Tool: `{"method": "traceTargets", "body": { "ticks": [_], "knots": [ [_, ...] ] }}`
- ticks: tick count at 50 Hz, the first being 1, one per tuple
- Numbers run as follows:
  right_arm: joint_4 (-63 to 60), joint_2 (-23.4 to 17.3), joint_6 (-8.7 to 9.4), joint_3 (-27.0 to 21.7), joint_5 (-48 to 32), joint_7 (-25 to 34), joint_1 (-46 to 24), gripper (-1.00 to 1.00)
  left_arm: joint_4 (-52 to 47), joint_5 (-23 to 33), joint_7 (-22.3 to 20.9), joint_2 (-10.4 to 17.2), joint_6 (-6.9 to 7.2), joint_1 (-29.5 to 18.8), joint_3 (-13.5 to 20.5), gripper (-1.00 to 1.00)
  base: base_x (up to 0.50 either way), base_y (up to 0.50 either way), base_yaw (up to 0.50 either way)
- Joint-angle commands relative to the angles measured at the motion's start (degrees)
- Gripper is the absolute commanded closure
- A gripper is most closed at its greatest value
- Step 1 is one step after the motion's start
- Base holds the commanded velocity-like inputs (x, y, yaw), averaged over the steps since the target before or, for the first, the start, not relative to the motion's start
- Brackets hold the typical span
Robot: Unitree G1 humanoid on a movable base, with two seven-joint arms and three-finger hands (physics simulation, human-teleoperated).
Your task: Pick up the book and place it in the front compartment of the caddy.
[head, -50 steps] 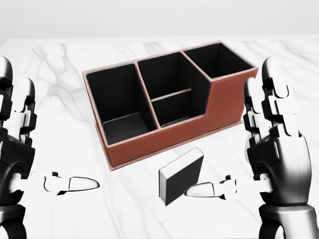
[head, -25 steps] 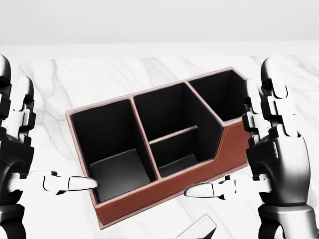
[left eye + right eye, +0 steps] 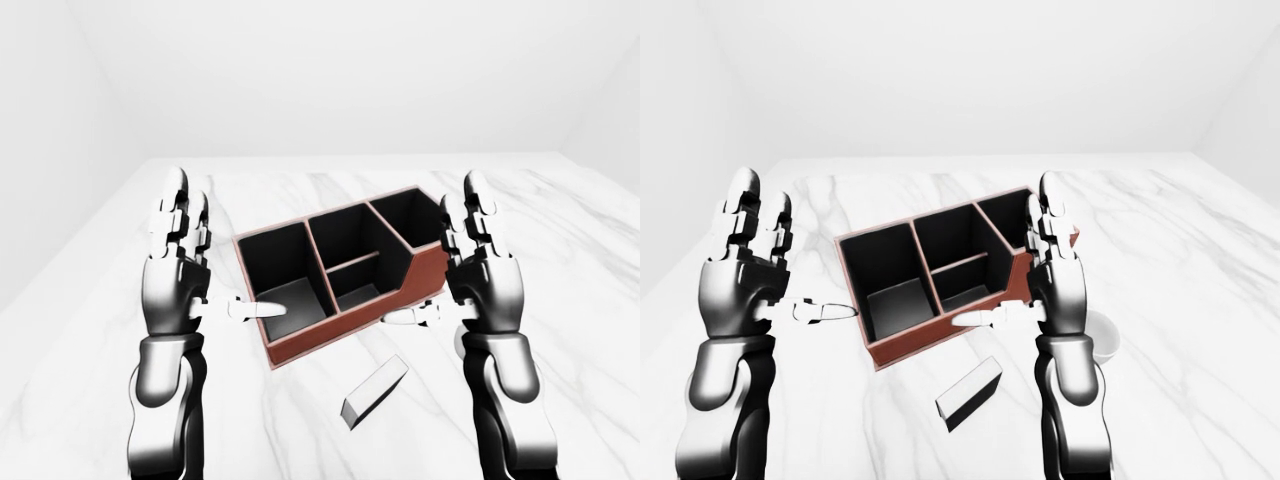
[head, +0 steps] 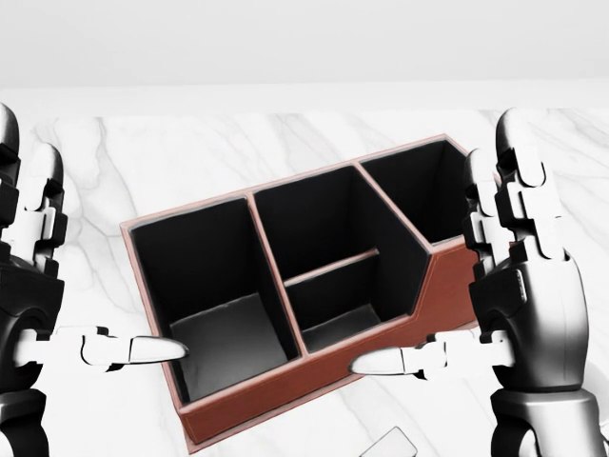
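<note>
My left robot hand [image 3: 178, 262] is raised at the left of the left-eye view, its fingers spread and pointing up, the thumb reaching to the right over the caddy's rim. It holds nothing. My right robot hand [image 3: 482, 268] stands the same way at the right of that view, wide open and empty, with its thumb pointing left toward the caddy's lower wall.

The caddy [image 3: 342, 263] sits between my two hands on the white marble worktop [image 3: 600, 300], in the middle of the frame. It is reddish brown outside and black inside, with several compartments, all empty as far as I can see.

The book [image 3: 375, 391] lies on the worktop below the caddy, in the lower middle of the left-eye view, apart from it and from both hands. In the right-eye view a small white bowl [image 3: 1102, 334] shows partly behind my right arm.
</note>
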Motion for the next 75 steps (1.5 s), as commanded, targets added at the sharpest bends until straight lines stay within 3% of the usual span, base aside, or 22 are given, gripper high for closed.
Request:
{"method": "traceTargets", "body": {
  "ticks": [1,32,75],
  "knots": [
    [-0.3,0.0,0.00,-0.1,-0.4,-0.1,-0.3,-1.00,0.3,-0.1,0.0,0.1,0.00,-0.2,0.2,-1.00,0.00,0.00,0.00],
    [0.3,-1.3,0.00,-0.6,-6.1,2.4,-3.0,-1.00,0.2,-1.0,0.2,0.6,0.00,-1.0,1.2,-1.00,0.00,0.00,0.00],
    [-3.3,-3.3,0.00,1.5,-24.7,16.4,-6.5,-1.00,1.5,-1.1,0.3,0.8,0.00,-1.3,1.4,-1.00,0.00,0.00,0.00]
  ]
}}
